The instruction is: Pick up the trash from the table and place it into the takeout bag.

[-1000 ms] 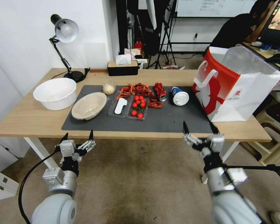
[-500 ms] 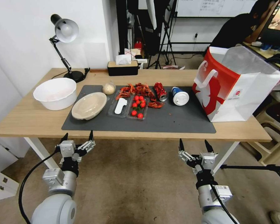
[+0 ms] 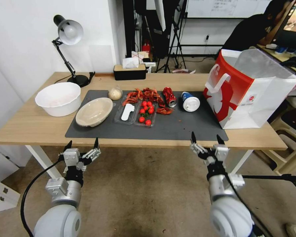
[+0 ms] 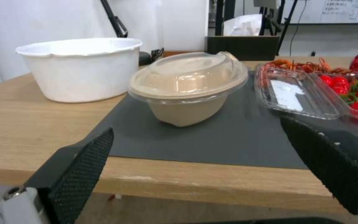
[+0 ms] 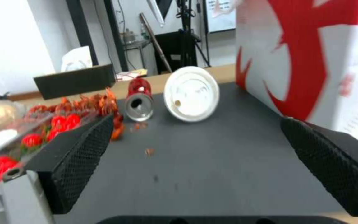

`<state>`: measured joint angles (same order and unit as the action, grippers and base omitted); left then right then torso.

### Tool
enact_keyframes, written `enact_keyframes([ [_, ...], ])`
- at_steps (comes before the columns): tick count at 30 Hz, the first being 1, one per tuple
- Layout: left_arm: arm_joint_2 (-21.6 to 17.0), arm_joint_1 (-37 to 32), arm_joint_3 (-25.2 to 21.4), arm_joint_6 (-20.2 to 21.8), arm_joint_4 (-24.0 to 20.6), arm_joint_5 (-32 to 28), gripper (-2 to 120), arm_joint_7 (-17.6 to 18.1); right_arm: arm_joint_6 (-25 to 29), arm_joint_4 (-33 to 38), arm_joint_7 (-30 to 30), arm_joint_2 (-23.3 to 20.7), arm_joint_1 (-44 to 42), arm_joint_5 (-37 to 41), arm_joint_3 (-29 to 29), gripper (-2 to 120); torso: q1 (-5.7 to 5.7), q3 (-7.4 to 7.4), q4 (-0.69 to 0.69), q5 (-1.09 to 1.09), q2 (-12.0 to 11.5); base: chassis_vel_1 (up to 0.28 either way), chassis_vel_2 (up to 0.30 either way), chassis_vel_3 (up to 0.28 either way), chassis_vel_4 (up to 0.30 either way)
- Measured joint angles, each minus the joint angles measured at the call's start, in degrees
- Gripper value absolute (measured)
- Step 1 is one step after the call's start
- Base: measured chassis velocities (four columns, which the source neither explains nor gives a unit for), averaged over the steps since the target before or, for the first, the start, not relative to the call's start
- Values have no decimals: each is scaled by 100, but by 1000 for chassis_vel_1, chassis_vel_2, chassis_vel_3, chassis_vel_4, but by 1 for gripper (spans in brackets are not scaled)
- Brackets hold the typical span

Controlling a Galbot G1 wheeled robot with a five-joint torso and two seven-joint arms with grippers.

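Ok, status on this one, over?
Left gripper and right gripper open, empty, in front of the table edge. Crushed red can, blue cup on mat. Takeout bag upright. Path unobstructed.

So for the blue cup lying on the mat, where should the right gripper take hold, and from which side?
Probably across its round body, just behind the white lid. The blue cup lies on its side with the lid facing the right gripper, so coming down from above, fingers straddling the barrel, looks safest; the crushed can sits close on one side.

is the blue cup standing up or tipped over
Tipped over. The blue cup lies on its side on the mat, white lid facing the right gripper.
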<state>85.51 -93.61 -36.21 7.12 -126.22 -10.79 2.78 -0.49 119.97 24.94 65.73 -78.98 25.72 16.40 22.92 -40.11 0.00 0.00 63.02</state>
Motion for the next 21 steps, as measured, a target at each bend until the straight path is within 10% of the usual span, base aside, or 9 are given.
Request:
enact_keyframes([
  [21, 68, 2, -62, -84, 14, 9, 100, -5, -544, -2060, -200, -630, 3076, 2313, -951, 100, 1, 0, -1, -1, 0, 0, 0, 0, 0],
])
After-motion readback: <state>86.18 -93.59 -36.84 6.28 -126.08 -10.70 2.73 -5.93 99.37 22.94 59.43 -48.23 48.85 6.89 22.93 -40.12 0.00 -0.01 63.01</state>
